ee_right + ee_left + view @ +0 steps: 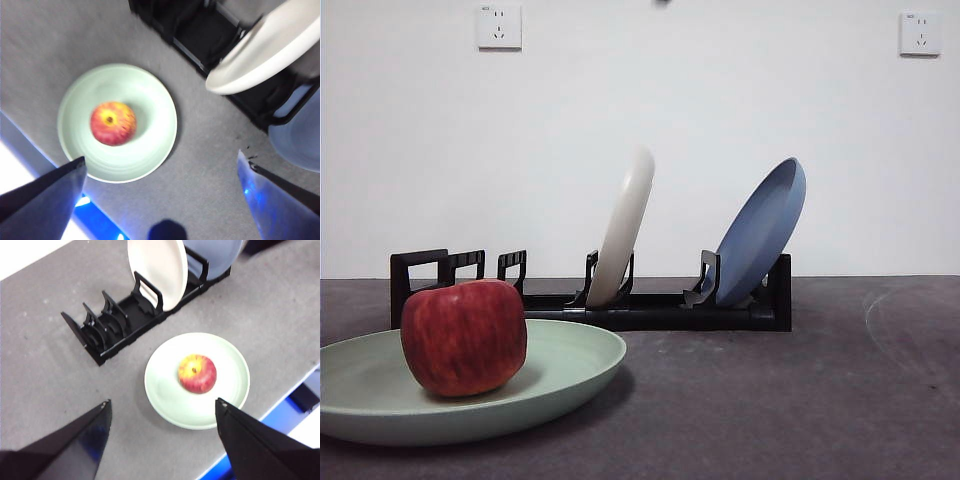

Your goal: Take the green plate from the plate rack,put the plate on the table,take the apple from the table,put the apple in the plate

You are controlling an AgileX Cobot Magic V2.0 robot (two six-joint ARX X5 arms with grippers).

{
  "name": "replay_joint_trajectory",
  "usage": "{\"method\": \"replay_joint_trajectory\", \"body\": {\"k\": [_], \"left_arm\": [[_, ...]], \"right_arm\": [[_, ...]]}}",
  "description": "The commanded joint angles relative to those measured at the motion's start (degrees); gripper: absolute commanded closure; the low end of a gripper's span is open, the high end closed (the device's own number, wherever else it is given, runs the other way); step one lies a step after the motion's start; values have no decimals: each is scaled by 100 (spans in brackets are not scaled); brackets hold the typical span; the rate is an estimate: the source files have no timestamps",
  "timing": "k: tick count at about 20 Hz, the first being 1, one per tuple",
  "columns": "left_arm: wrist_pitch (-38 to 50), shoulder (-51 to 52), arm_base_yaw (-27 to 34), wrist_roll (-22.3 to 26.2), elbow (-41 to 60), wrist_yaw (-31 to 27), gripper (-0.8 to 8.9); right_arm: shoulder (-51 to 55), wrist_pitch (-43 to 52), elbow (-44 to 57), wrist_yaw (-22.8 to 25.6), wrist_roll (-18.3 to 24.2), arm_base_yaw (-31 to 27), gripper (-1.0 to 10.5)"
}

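Note:
The pale green plate (570, 365) lies flat on the dark grey table (800, 400) at the front left, with the red apple (463, 335) resting in it. Both wrist views look down on them: the plate (165, 390) and apple (198, 373) in the left wrist view, the plate (150, 135) and apple (113, 123) in the right wrist view. The black plate rack (650, 310) stands behind. My left gripper (162, 412) and right gripper (160, 165) are both open, empty and high above the table.
The rack holds a cream-white plate (625, 225) and a blue plate (760, 232), both upright and leaning. The table's front edge (260, 425) runs close to the green plate. Two wall sockets (498, 26) are on the white wall.

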State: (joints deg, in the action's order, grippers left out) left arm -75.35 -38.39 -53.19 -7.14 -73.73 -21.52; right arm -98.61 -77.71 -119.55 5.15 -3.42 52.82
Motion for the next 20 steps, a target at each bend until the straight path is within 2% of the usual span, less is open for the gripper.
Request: {"method": "replay_joint_trajectory", "body": {"k": [1, 4, 6, 8, 10, 14, 17, 18, 19, 20], "left_arm": [[129, 13, 0, -55, 15, 15, 468], [481, 13, 0, -57, 15, 66, 468], [850, 13, 0, -57, 15, 332, 468], [1222, 13, 0, -61, 15, 787, 468], [1480, 13, 0, -85, 15, 868, 468], [1521, 13, 0, -348, 15, 1086, 468], [1456, 0, 0, -492, 15, 1300, 473], [1392, -33, 0, -509, 15, 1300, 483], [1303, -57, 0, -507, 15, 1300, 565], [1209, -101, 0, -503, 15, 1300, 720]], "right_arm": [[662, -131, 55, 0, -76, 31, 442], [1513, -136, 79, 0, -310, 35, 443], [2118, -136, 280, -2, -463, 37, 443], [2704, -136, 719, -2, -623, 37, 444], [3279, -136, 1353, 2, -809, 37, 443], [4214, -136, 2706, 50, -1137, 35, 445], [4527, -136, 3294, 48, -1207, 35, 452], [4559, -136, 3381, 46, -1207, 35, 503], [4564, -136, 3410, 44, -1202, 37, 586], [4564, -136, 3410, 44, -1200, 37, 713]]}}
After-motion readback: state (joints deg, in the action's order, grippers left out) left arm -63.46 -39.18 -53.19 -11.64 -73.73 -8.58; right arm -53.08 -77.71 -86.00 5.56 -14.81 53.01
